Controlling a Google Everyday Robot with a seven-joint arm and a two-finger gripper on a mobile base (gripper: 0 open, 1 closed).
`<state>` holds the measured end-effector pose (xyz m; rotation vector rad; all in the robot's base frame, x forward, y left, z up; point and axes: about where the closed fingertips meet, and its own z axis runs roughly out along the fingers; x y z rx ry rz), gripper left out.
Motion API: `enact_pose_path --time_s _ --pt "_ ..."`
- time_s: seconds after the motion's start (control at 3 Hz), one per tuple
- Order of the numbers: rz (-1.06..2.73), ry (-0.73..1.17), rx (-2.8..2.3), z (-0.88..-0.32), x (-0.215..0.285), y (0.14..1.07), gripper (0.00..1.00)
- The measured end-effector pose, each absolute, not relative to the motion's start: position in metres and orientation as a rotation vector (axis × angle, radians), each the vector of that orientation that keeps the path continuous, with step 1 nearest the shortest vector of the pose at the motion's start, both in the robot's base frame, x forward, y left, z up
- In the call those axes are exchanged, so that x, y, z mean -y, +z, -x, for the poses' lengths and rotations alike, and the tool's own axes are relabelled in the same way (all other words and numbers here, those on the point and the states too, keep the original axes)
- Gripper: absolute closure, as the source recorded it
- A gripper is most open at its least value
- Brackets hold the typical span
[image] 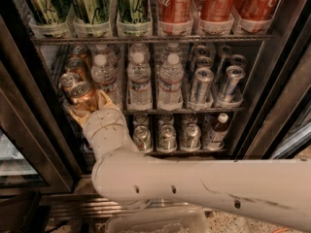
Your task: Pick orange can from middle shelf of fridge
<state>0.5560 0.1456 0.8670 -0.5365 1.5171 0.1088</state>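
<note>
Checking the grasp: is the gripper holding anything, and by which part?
The gripper holds an orange can by its lower body, fingers on either side, at the left end of the middle shelf.

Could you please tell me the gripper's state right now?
Gripper: closed on the copper-orange metallic drink can, left end of the wire middle shelf.
</note>
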Motion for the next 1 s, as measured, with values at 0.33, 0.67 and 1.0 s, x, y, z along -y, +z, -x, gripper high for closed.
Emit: enact_pose_path --time_s 0.33,0.67,1.0 --pt "0.549 0.133 -1.535 -0.540 -0.140 0.859 1.00" --pt "0.545 0.184 -1.548 -0.507 -0.128 0.849 1.00" --pt "0.503 0.273 -1.553 -0.487 -0.109 0.850 1.00"
